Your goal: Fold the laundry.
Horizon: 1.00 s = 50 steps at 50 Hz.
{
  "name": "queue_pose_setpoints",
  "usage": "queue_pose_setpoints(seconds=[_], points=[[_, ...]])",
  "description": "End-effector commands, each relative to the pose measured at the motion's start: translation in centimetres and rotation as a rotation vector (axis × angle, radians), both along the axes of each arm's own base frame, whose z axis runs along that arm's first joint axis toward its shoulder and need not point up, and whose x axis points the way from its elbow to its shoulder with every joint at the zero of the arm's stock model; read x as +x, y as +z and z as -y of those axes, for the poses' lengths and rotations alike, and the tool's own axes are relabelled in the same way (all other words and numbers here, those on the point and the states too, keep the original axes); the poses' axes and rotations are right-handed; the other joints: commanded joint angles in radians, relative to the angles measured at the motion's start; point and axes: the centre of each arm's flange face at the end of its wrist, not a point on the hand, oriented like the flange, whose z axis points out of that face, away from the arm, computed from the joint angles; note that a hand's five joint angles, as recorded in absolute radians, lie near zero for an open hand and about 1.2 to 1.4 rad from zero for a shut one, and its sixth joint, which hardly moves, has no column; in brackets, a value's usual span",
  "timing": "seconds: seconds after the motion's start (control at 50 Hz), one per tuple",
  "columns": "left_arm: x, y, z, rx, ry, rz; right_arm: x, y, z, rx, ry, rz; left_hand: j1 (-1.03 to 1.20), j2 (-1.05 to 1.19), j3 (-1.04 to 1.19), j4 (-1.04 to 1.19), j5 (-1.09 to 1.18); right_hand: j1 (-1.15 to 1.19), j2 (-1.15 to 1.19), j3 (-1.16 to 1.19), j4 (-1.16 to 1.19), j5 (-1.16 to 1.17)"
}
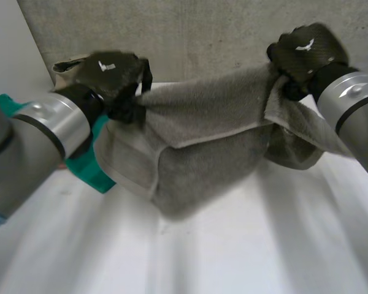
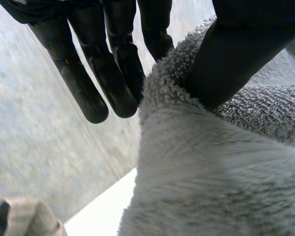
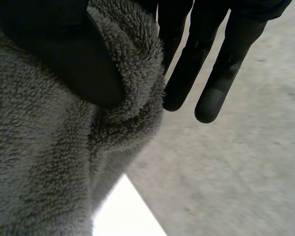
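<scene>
the left hand (image 1: 113, 73) and right hand (image 1: 306, 52) each pinch one end of the grey towel (image 1: 214, 135), which sags over the table (image 1: 264, 245). a green cloth (image 1: 95, 168) lies half hidden behind the left arm.

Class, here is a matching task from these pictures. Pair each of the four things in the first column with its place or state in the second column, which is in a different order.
Column one
1. grey towel
2. green cloth
3. left hand
4. right hand

Column two
A. lies on the white table, next to the towel
B. pinches the towel's end nearer the green cloth
C. hangs stretched between the two hands
D. pinches the towel's end farther from the green cloth

Pairs: 1-C, 2-A, 3-B, 4-D
</scene>
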Motion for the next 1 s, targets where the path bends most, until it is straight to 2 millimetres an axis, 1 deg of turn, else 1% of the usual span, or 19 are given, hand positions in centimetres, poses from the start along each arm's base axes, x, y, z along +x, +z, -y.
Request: queue_pose_setpoints(seconds=[0.02,0.04,0.06,0.1,0.12,0.14,0.18,0.2,0.26,0.28,0.34,0.4,0.42,0.52,0.56,0.6,0.66,0.8,1.0], points=[[-1.9,-8.8,4.4,0.152,0.014,0.162,2.0,-7.8,2.6,0.151,0.134,-0.118,0.237,0.202,0.209,0.198,0.261,0.245,0.186,0.172,0.165,0.18],[-2.2,-9.7,4.9,0.163,0.014,0.175,2.2,-8.7,2.8,0.166,0.143,-0.132,0.237,0.202,0.209,0.198,0.261,0.245,0.186,0.172,0.165,0.18],[-2.7,-11.4,5.8,0.183,0.013,0.197,2.5,-10.6,3.4,0.188,0.147,-0.157,0.237,0.202,0.209,0.198,0.261,0.245,0.186,0.172,0.165,0.18],[-3.0,-12.9,6.7,0.207,0.017,0.212,2.8,-12.0,4.2,0.196,0.141,-0.172,0.156,0.121,0.128,0.117,0.18,0.172,0.113,0.099,0.092,0.108],[-3.1,-13.4,7.2,0.215,0.021,0.217,2.9,-12.7,4.6,0.198,0.134,-0.175,0.019,-0.016,-0.009,-0.021,0.043,0.061,0.002,-0.012,-0.019,-0.003],[-3.2,-14.0,7.7,0.23,0.025,0.225,3.0,-14.0,5.2,0.205,0.115,-0.175,-0.366,-0.401,-0.394,-0.406,-0.342,-0.349,-0.409,-0.423,-0.43,-0.414],[-3.2,-13.7,8.0,0.234,0.032,0.228,3.1,-14.9,5.7,0.204,0.095,-0.17,-0.648,-0.683,-0.676,-0.688,-0.624,-0.769,-0.828,-0.842,-0.849,-0.834],[-3.0,-13.2,8.1,0.239,0.042,0.227,2.9,-15.2,6.1,0.197,0.06,-0.159,-0.791,-0.827,-0.82,-0.831,-0.768,-0.863,-0.923,-0.937,-0.944,-0.928],[-2.2,-11.7,7.9,0.234,0.068,0.218,2.5,-14.5,6.6,0.18,-0.005,-0.129,-0.965,-1.001,-0.994,-1.005,-0.942,-0.935,-0.994,-1.008,-1.016,-1.0],[-1.6,-10.5,7.4,0.23,0.09,0.21,1.9,-13.6,6.6,0.182,-0.054,-0.1,-0.984,-1.02,-1.013,-1.024,-0.961,-0.935,-0.994,-1.008,-1.016,-1.0],[-0.1,-8.5,5.9,0.21,0.136,0.205,0.3,-11.2,6.2,0.186,-0.146,-0.055,-0.984,-1.02,-1.013,-1.024,-0.961,-0.935,-0.994,-1.008,-1.016,-1.0],[1.0,-7.8,4.4,0.198,0.162,0.212,-1.1,-9.9,5.3,0.218,-0.206,-0.053,-0.946,-0.981,-0.974,-0.985,-0.922,-0.935,-0.994,-1.008,-1.016,-1.0],[1.6,-7.8,3.2,0.197,0.17,0.225,-2.1,-9.2,4.4,0.258,-0.235,-0.063,-0.911,-0.946,-0.939,-0.95,-0.887,-0.935,-0.994,-1.008,-1.016,-1.0],[2.9,-9.6,-0.8,0.21,0.132,0.321,-4.3,-8.8,1.4,0.421,-0.275,-0.074,-0.813,-0.849,-0.842,-0.853,-0.79,-0.859,-0.918,-0.932,-0.94,-0.924],[2.6,-10.9,-2.4,0.184,0.074,0.362,-4.6,-9.8,-0.2,0.518,-0.255,-0.08,-0.793,-0.828,-0.821,-0.833,-0.769,-0.788,-0.848,-0.862,-0.869,-0.853],[2.4,-11.8,-2.9,0.158,0.044,0.383,-4.6,-10.7,-1.1,0.576,-0.227,-0.084,-0.787,-0.822,-0.815,-0.827,-0.763,-0.768,-0.827,-0.841,-0.848,-0.832],[2.0,-13.4,-2.2,0.107,0.031,0.398,-4.3,-12.7,-2.6,0.653,-0.171,-0.102,-0.778,-0.813,-0.806,-0.818,-0.754,-0.753,-0.812,-0.826,-0.834,-0.818],[0.9,-16.3,-0.3,0.091,0.0,0.414,-4.1,-15.7,-3.1,0.611,-0.132,-0.113,-0.728,-0.764,-0.756,-0.768,-0.705,-0.75,-0.809,-0.823,-0.831,-0.815],[-0.7,-19.4,2.0,0.074,-0.037,0.484,-4.4,-17.5,-2.6,0.555,-0.121,-0.127,-0.634,-0.67,-0.663,-0.674,-0.611,-0.718,-0.777,-0.791,-0.798,-0.782]])
